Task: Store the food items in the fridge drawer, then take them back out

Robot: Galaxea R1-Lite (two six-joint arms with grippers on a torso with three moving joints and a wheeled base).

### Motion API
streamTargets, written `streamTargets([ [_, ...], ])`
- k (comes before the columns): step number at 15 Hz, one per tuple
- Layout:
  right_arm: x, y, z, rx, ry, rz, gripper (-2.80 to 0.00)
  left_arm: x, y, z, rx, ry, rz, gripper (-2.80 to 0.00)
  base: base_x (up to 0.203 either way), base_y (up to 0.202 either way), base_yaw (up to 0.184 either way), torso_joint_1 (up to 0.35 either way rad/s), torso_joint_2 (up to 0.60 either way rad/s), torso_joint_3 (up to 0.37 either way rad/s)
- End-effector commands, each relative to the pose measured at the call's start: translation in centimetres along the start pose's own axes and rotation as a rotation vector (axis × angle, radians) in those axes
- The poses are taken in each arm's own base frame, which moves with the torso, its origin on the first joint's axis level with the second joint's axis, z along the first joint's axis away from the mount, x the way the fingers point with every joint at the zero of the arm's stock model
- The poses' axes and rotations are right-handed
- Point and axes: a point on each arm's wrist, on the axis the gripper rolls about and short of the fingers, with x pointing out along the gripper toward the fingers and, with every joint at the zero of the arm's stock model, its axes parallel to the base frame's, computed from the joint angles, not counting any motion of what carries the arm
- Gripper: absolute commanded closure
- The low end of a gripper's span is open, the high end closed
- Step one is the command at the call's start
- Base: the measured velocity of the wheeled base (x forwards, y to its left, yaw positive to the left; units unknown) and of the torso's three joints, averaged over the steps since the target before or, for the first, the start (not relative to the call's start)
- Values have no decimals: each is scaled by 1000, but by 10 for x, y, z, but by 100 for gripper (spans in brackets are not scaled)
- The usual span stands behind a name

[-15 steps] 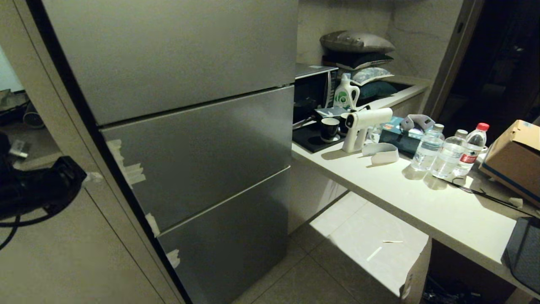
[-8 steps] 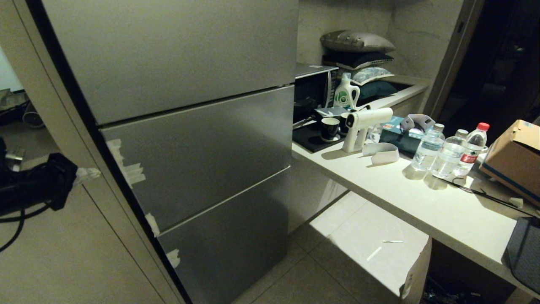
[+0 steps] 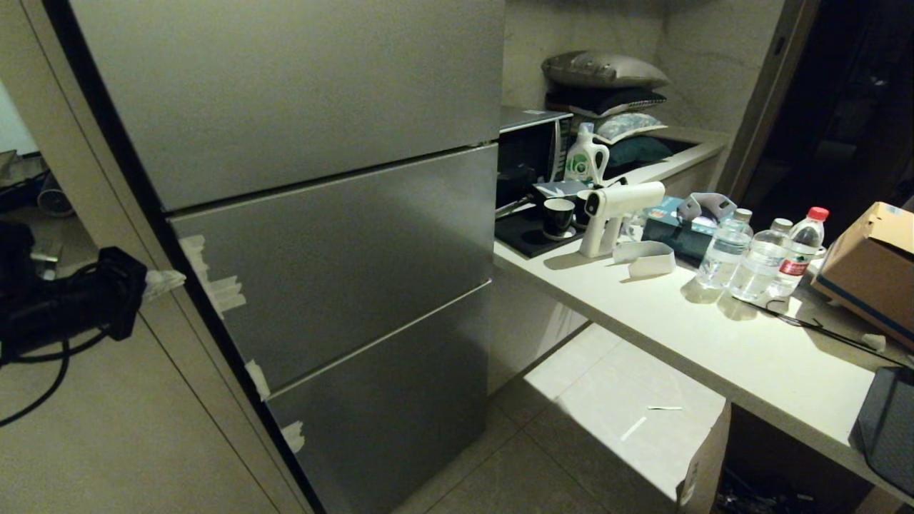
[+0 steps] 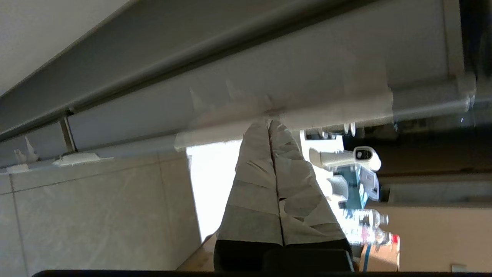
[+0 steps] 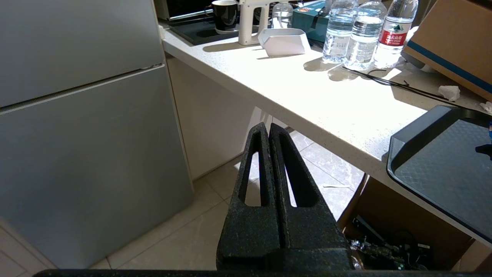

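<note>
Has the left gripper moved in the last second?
Yes. The left gripper, shut, has edged right in the head view, toward the taped edge of the fridge, which stayed put.

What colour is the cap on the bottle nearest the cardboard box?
Red cap, clearest in the head view.

Left gripper (image 4: pixel 270 122): fingers wrapped in pale tape, black housing, black cable looping below. Right gripper (image 5: pixel 268 125): matte black, triangular cut-out fingers.

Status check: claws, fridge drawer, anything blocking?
Left claw shut, tips at the fridge's left edge. Right claw shut, empty, parked low. Fridge fronts all closed; drawer and food not in view. No obstruction seen.
</note>
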Motion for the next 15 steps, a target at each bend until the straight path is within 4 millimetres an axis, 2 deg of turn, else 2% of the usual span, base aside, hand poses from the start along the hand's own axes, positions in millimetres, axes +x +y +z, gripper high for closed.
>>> streamTargets([
  [1,2,0,-9,0,31,0,0,5,-1,4,-6,-4,-12,0,0,0,0,0,0,0],
  [8,2,0,-9,0,31,0,0,22,-3,0,-12,-9,-56,0,0,0,0,0,0,0],
  [15,2,0,-9,0,31,0,0,24,-5,-9,-8,11,-63,0,0,0,0,0,0,0],
])
